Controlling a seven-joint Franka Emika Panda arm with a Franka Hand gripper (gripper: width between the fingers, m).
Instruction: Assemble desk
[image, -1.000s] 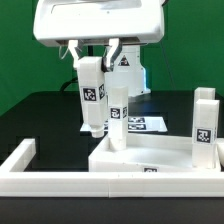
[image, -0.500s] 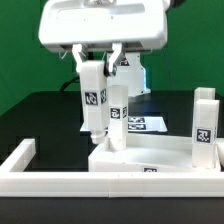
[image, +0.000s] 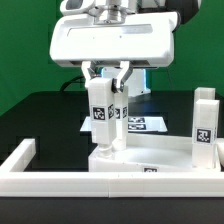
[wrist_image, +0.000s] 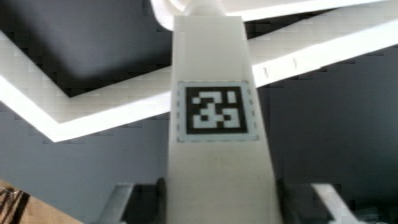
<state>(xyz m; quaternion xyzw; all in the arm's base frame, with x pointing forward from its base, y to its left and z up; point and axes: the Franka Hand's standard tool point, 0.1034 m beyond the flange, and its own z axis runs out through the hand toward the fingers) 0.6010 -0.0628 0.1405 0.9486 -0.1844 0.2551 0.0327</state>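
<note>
Bright, even overhead light washes the white desk top (image: 150, 160) and leg blocks nearly free of detail in the exterior view, while the black table (image: 40, 115) shows a soft sheen. Shadows are faint. In the wrist view, the tagged leg (wrist_image: 217, 110) looks soft and its tag slightly blurred.

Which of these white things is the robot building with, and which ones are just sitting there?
Building with:
- desk top
- leg held in the gripper
- leg beside it, standing on the top
- leg at the exterior view's right

Just sitting there:
- marker board
- long white bar
</note>
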